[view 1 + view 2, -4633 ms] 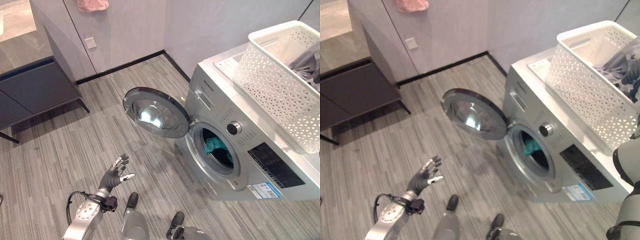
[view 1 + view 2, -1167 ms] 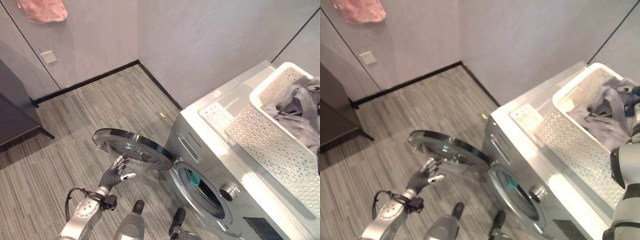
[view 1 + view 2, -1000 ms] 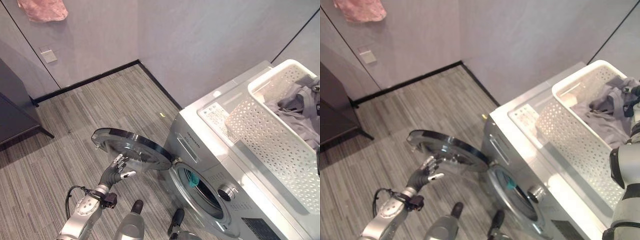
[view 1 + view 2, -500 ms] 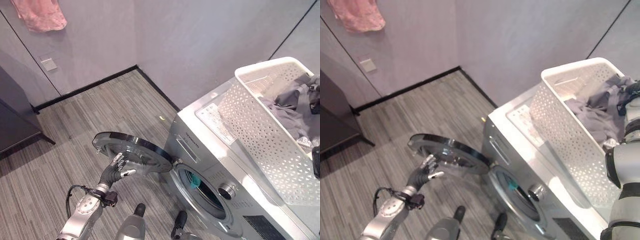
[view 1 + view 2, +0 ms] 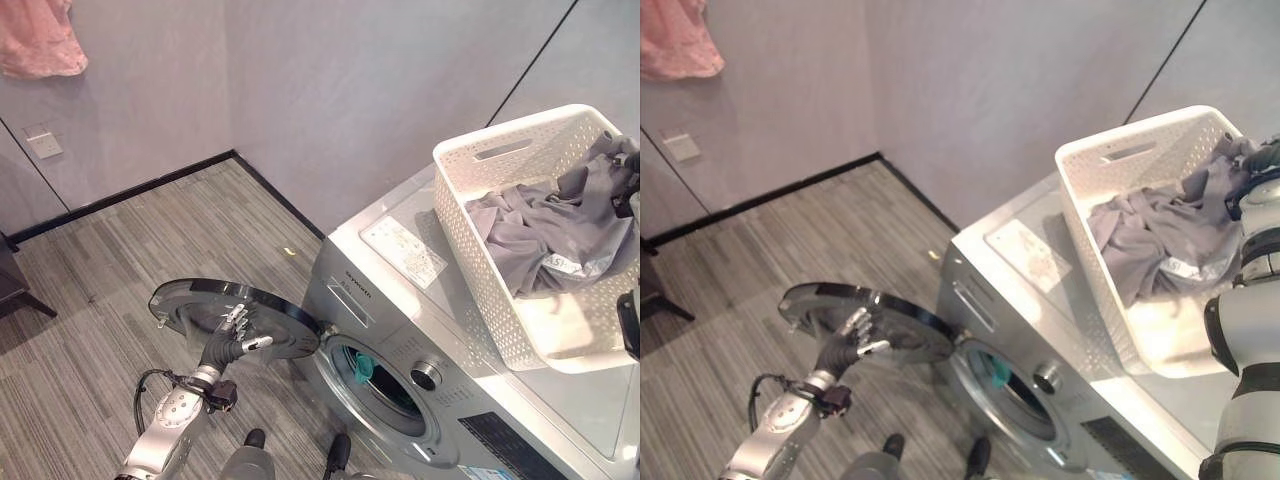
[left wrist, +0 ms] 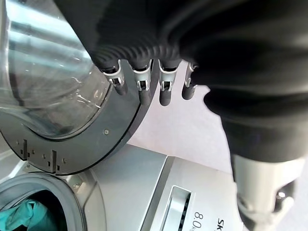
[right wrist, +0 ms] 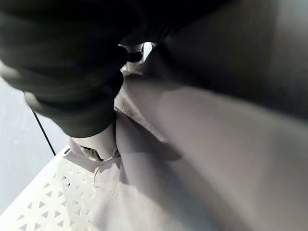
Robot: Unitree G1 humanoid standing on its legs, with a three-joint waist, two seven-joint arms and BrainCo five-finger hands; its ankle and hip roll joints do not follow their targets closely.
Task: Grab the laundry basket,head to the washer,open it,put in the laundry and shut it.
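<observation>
**Loading step: right hand down in the basket, door held open**

Reaching into the white perforated laundry basket (image 5: 520,300), which stands on top of the silver front-loading washer (image 5: 400,300), the right hand (image 5: 1262,160) is down among the grey garment (image 5: 545,235) at the basket's far side. In the right wrist view grey cloth lies pressed against the hand; the fingers are buried in it, so I cannot tell whether they have closed on anything.

Left hand (image 5: 228,338): fingers straight and spread, thumb apart, holding nothing. In the left wrist view the fingertips (image 6: 166,94) sit at the dark rim of the round glass door (image 5: 235,318). Whether they touch the rim or hover just off it cannot be told.

Washer state: the door is swung wide on its hinge and lies nearly flat out from the front panel. The drum opening (image 5: 375,375) is clear, with a teal item (image 5: 363,367) already inside, near the door seal.

Judgement of step: basket fetched, washer reached, door open. The loading step is in hand and part done; the grey garment is not yet out of the basket. Closing the door remains.

Next move calls for:
- a firm gather of the grey cloth, since it lies loosely crumpled and may trail over the basket wall;
- a lift clear of the rim, then a carry down and round the front panel to the drum opening, well below the basket;
- the left hand keeping the door from swinging back into that path.

Risk: a sleeve snagging in the basket's perforations and dragging the basket along the washer top.
</observation>
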